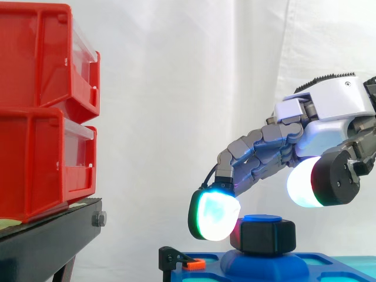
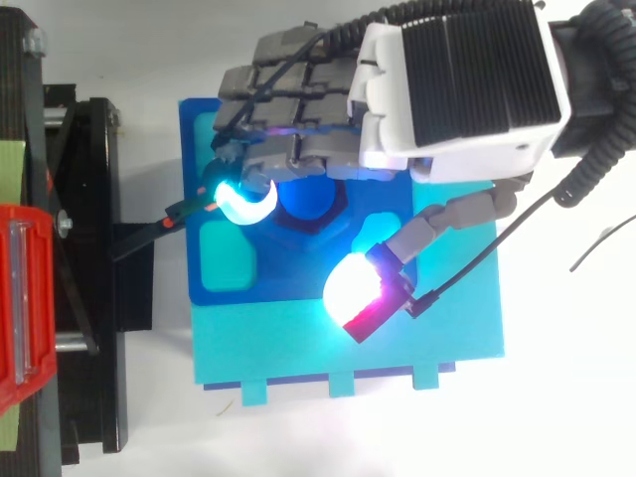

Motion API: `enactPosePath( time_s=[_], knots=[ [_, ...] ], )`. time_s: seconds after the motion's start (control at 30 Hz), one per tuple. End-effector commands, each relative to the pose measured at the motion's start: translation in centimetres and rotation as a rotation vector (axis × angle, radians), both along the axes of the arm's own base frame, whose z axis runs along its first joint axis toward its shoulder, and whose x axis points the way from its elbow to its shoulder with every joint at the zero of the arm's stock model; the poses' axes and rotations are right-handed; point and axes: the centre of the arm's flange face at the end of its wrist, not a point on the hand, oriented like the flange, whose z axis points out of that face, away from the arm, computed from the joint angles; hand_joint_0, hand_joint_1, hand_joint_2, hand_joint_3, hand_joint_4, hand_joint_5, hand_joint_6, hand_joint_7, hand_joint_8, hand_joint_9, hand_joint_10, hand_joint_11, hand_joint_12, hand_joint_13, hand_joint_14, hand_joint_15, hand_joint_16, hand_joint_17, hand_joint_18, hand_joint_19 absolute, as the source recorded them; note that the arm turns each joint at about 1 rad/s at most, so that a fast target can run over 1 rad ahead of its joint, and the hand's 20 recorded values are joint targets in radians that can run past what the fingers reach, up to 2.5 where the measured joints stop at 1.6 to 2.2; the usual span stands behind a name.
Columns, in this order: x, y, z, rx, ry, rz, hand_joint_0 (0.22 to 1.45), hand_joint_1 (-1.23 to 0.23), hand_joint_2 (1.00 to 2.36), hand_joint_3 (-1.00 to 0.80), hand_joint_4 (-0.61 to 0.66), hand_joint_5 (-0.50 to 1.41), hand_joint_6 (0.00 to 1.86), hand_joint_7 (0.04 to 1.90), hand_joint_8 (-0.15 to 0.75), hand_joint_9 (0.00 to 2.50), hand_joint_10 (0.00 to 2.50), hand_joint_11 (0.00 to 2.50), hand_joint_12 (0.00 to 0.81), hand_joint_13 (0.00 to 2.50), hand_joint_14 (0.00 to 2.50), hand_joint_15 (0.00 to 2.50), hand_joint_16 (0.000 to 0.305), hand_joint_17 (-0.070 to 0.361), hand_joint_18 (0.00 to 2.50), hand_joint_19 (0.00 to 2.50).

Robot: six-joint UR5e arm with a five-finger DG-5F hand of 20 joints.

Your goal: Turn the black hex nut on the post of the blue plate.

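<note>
Hand (image 1: 329, 111) sat astride nut (image 1: 262, 235), fingers (image 1: 214, 214) wide.
Thumb (image 1: 304, 182) stood clear; judged it must close onto the opposite flat before turning.

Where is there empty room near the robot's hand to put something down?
The pale turquoise strip between the blue plate and the notched edge is bare, and so is the rounded pale hollow beside the black stand. It is crowded around the black hex nut, where the robot's hand reaches over.
</note>
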Motion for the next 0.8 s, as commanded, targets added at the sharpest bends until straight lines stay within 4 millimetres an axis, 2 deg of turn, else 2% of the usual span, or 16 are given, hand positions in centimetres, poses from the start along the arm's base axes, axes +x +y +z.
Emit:
enactPosePath(
  time_s=[0.0,0.4,0.77],
  knots=[
    [-0.1,-0.5,0.0,0.000,-0.002,0.004,0.46,-0.44,1.00,-0.50,0.23,-0.18,0.50,0.84,0.286,0.39,0.00,0.00,0.395,0.30,0.00,0.01,0.052,0.118,0.18,0.18],
    [-0.6,-2.3,0.1,0.008,-0.003,0.015,0.46,-0.44,1.00,-0.50,0.23,-0.18,0.50,0.84,0.286,0.39,0.00,0.00,0.396,0.30,0.00,0.01,0.052,0.118,0.18,0.18],
    [-0.8,-3.2,0.2,0.010,-0.013,0.021,0.46,-0.44,1.00,-0.50,0.23,-0.18,0.50,0.84,0.286,0.39,0.00,0.00,0.397,0.31,0.00,0.01,0.052,0.118,0.18,0.18]
  ],
)
